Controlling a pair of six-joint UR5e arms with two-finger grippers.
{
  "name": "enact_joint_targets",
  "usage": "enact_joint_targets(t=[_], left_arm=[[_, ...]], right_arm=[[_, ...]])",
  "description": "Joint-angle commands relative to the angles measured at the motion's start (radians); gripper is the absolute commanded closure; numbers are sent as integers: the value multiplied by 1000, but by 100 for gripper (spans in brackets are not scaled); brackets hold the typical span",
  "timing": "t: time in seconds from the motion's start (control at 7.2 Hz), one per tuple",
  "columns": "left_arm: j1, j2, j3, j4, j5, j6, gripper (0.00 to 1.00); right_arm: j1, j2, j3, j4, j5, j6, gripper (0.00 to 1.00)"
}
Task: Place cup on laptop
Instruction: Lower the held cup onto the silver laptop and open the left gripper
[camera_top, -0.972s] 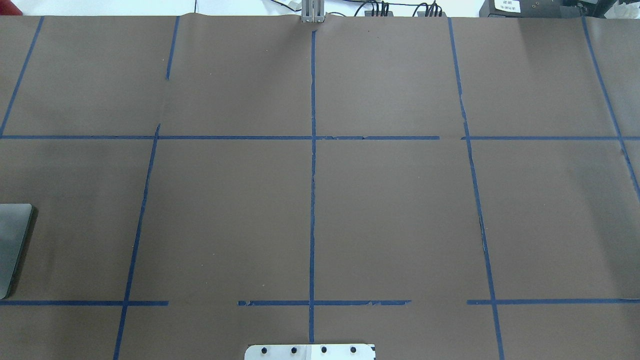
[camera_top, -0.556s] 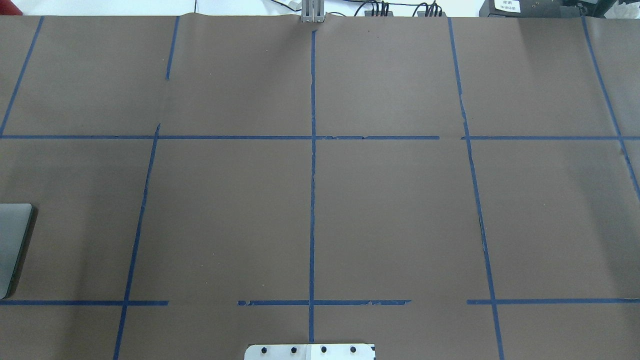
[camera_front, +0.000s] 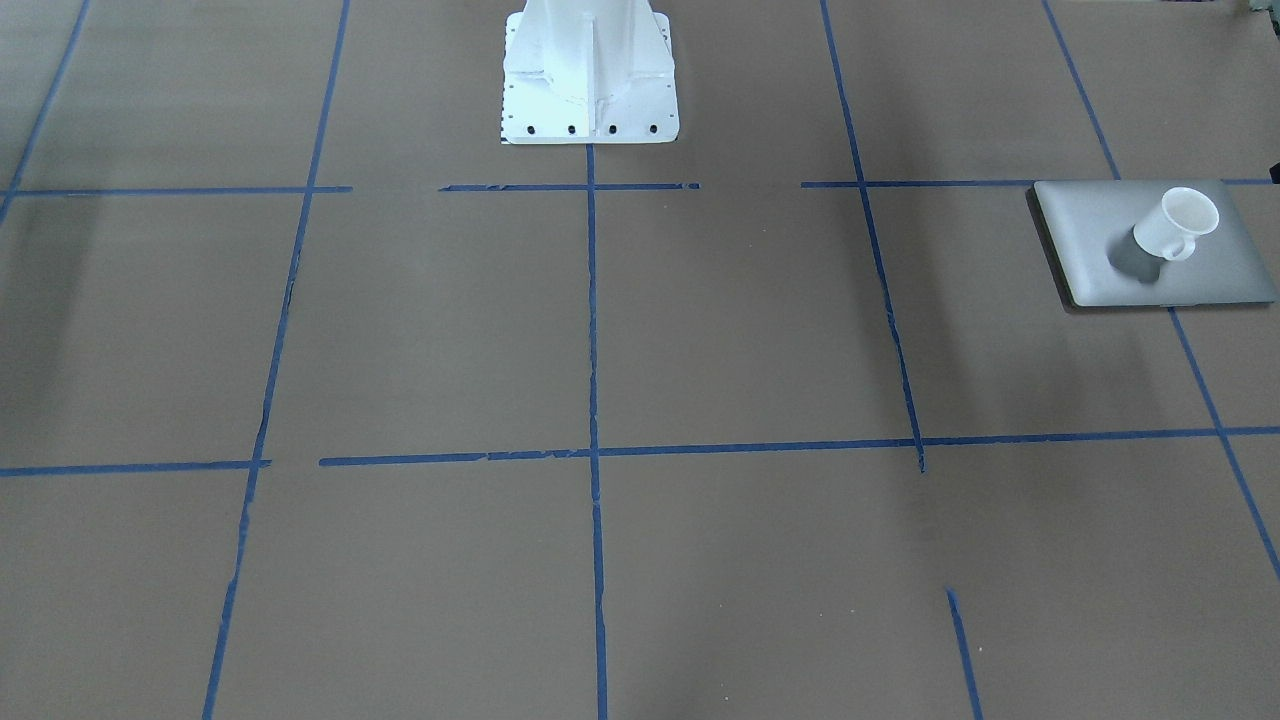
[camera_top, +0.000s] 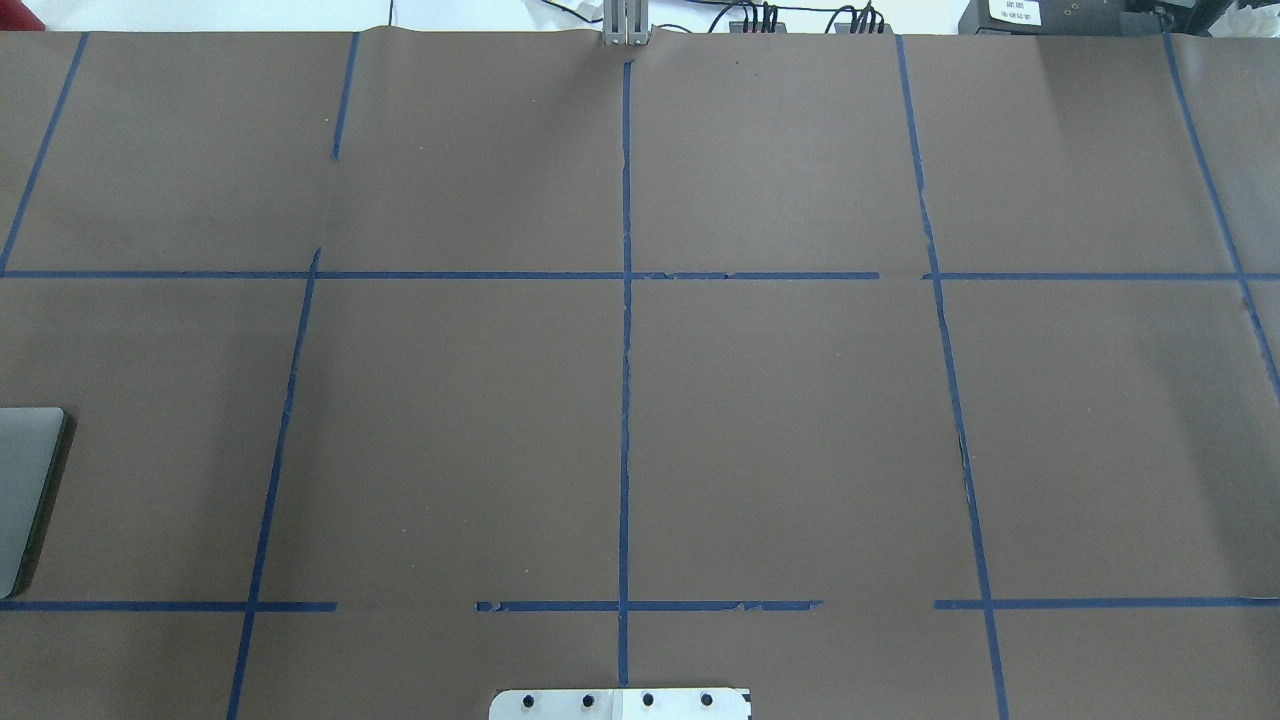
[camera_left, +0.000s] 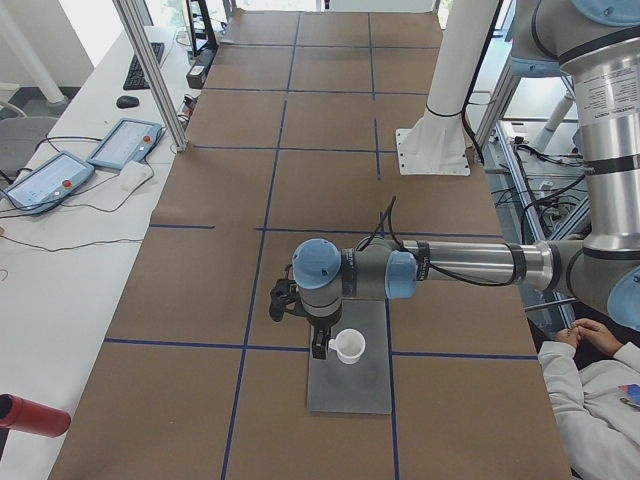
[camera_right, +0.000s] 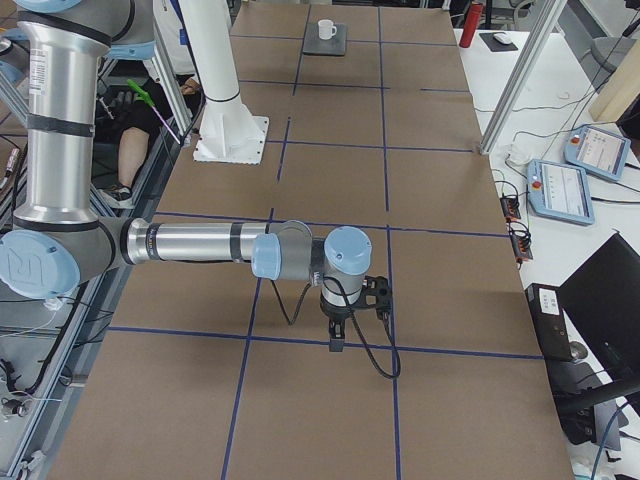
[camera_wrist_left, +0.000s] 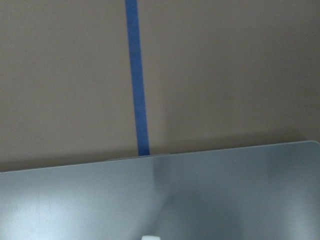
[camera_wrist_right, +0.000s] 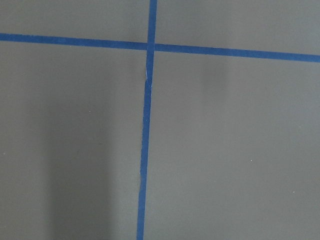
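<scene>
The small white cup (camera_front: 1180, 222) stands upright on the silver-grey laptop (camera_front: 1090, 240) at the table's end on my left side, with nothing touching it in the front-facing view. Cup (camera_left: 349, 346) and laptop (camera_left: 350, 385) also show in the exterior left view, where my left gripper (camera_left: 320, 348) hangs beside the cup; I cannot tell if it is open or shut. The overhead view shows only the laptop's corner (camera_top: 25, 480). The left wrist view shows the laptop's lid (camera_wrist_left: 160, 195). My right gripper (camera_right: 337, 345) hangs over bare table; I cannot tell its state.
The white robot pedestal (camera_front: 590, 80) stands at the table's near middle edge. Blue tape lines (camera_top: 625, 400) cross the brown table cover. Teach pendants (camera_right: 563, 188) lie on the side bench. A red cylinder (camera_left: 30, 415) lies off the table. An operator (camera_left: 590, 390) sits by the robot.
The laptop's corner in the overhead view looks lighter than a second ago. Nothing else there has moved.
</scene>
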Motion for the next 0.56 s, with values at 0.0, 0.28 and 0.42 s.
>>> enact_joint_targets(t=[0.0,0.28,0.42], left_arm=[[-4,0,-4,0,0,7,0],[-5,3,1,0,0,7,0],[-5,2,2,0,0,7,0]], right_arm=[[0,0,0,0,0,0,0],[0,0,0,0,-2,0,0],[0,0,0,0,0,0,0]])
